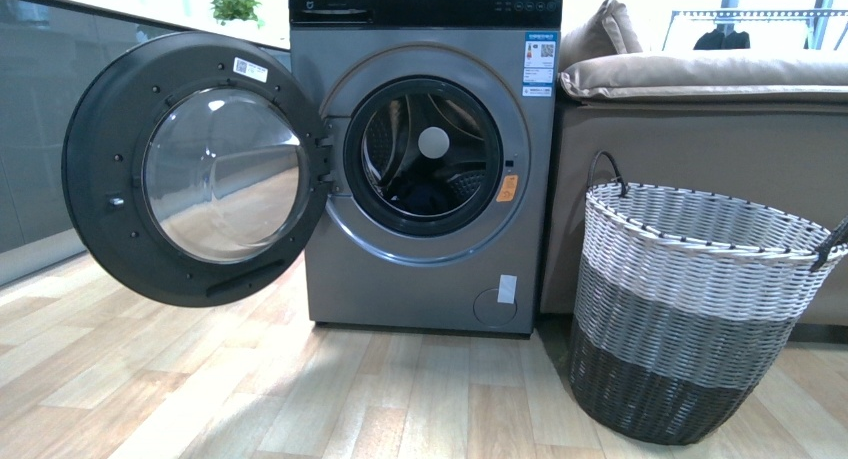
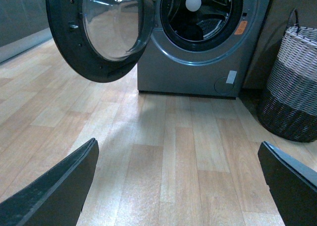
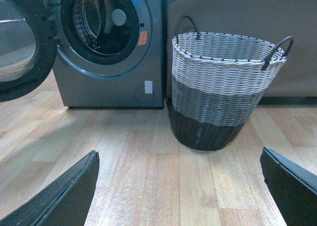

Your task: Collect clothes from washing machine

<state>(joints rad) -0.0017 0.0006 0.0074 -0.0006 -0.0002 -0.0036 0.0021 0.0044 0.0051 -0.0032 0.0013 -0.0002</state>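
Left gripper (image 2: 178,143) spread, clothes (image 1: 424,197) inside washing machine (image 1: 420,279)

Premises present as a domestic living space. A front-loading washing machine (image 1: 420,269) stands on a light wood-plank floor (image 1: 200,389), just beside a beige upholstered sofa (image 1: 700,129) bearing a loose cushion (image 1: 603,29). A woven laundry basket (image 1: 690,319) sits on the floor in front of the sofa. A potted plant (image 1: 236,7) and a garment rail (image 1: 760,13) (partly washed out by window light) show behind. The machine's front carries an energy label (image 1: 538,64).
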